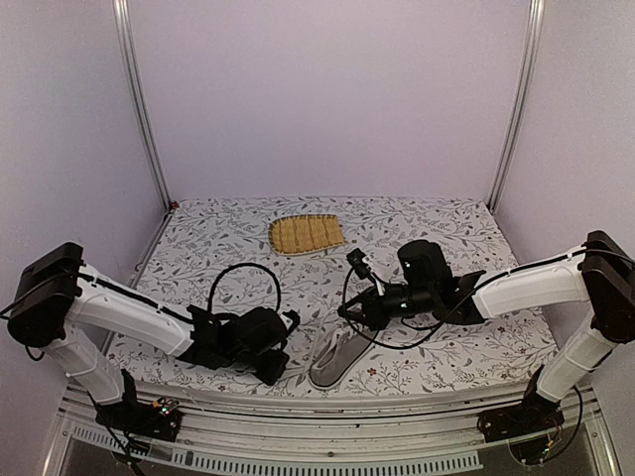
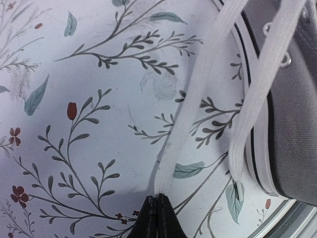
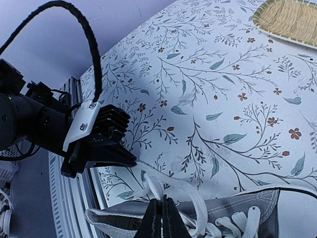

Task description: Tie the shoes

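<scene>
The grey sneaker (image 1: pixel 332 359) with white sole lies near the table's front edge, between my two grippers. My left gripper (image 1: pixel 279 363) is just left of it, shut on the end of a white lace (image 2: pixel 190 114) that runs flat over the cloth to the sneaker (image 2: pixel 297 129). A second lace (image 2: pixel 257 99) hangs beside the sole. My right gripper (image 1: pixel 355 319) is above the shoe's opening, shut on a loop of white lace (image 3: pixel 166 181) over the grey sneaker (image 3: pixel 247 210). The left gripper (image 3: pixel 126 159) shows there too, holding its lace end.
A yellow woven mat (image 1: pixel 307 234) lies at the back centre and also shows in the right wrist view (image 3: pixel 292 20). The floral tablecloth (image 1: pixel 446 238) covers the table. The metal front rail (image 1: pixel 327 441) runs close in front of the shoe. A black cable (image 3: pixel 89 44) arcs over the left arm.
</scene>
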Tool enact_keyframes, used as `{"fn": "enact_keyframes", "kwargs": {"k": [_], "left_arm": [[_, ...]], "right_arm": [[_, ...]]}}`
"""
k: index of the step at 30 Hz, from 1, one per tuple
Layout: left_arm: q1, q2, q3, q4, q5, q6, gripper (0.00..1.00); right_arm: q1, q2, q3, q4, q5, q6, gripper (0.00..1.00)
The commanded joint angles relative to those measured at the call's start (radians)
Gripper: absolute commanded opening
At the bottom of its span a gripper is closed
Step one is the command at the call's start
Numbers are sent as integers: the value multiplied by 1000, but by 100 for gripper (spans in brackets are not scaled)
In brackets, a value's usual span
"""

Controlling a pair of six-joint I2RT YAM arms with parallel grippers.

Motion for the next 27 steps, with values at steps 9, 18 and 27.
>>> {"fn": "enact_keyframes", "kwargs": {"k": [9,18,27], "left_arm": [[-32,-81,-47,-1,-78,-77,0],[-32,-289,-79,224,77,-119,0],[-45,-255,-39,406,262,-110,0]], "right_arm": [[8,-11,17,37,15,17,2],[7,-8,22,41,27,25,2],[8,9,38,56,43,45,2]]}}
